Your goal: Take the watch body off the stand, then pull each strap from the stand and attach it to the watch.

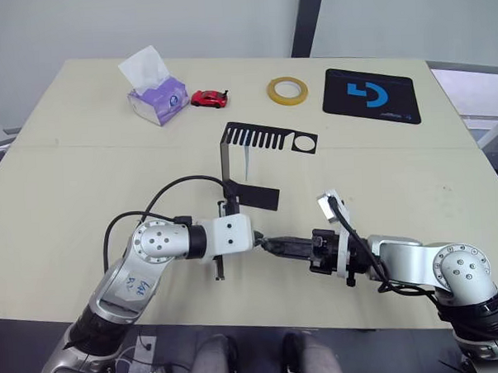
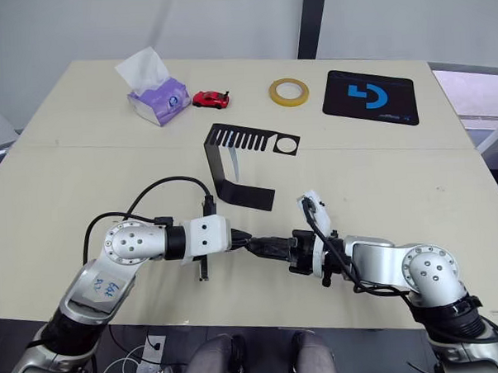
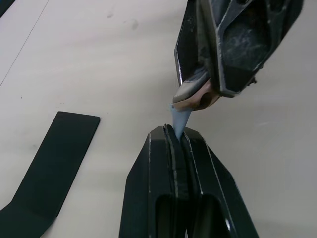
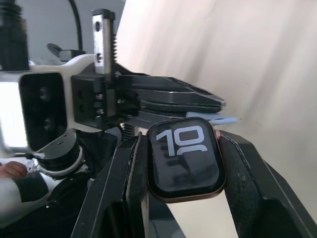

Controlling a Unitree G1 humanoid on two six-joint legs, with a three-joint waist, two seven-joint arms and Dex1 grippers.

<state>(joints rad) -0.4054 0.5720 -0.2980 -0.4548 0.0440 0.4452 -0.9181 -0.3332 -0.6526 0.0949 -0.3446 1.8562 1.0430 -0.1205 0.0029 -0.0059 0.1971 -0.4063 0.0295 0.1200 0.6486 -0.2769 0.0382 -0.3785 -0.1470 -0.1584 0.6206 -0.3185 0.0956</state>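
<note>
**Watch and strap meet between my two grippers**

Grippers come first: I have two, and they meet tip to tip low over the table (image 1: 82, 161), just in front of the stand (image 1: 248, 166).

My right gripper (image 4: 183, 163) pinches the watch body (image 4: 184, 161) between its two black fingers. There is one watch body. Its dark screen shows the light digits "10". So the watch body is off the stand and in my right gripper.

My left gripper (image 3: 177, 139) has its two fingers pressed together on one pale blue strap (image 3: 178, 119). A short bit of the strap sticks out past the fingertips. That end touches the edge of the watch body.

I can see a second pale strap (image 1: 247, 163). It hangs down under the slotted top plate of the stand.

There is one stand. It is black, with a flat foot on the table, an upright part, and a top plate with slots and one round hole.

Along the far side of the table I count four more things: one tissue box (image 1: 157, 100), one small red toy car (image 1: 209, 97), one roll of yellow tape (image 1: 287, 90), and one black mouse pad (image 1: 371, 95) with a blue logo. They are well apart from my grippers.
</note>
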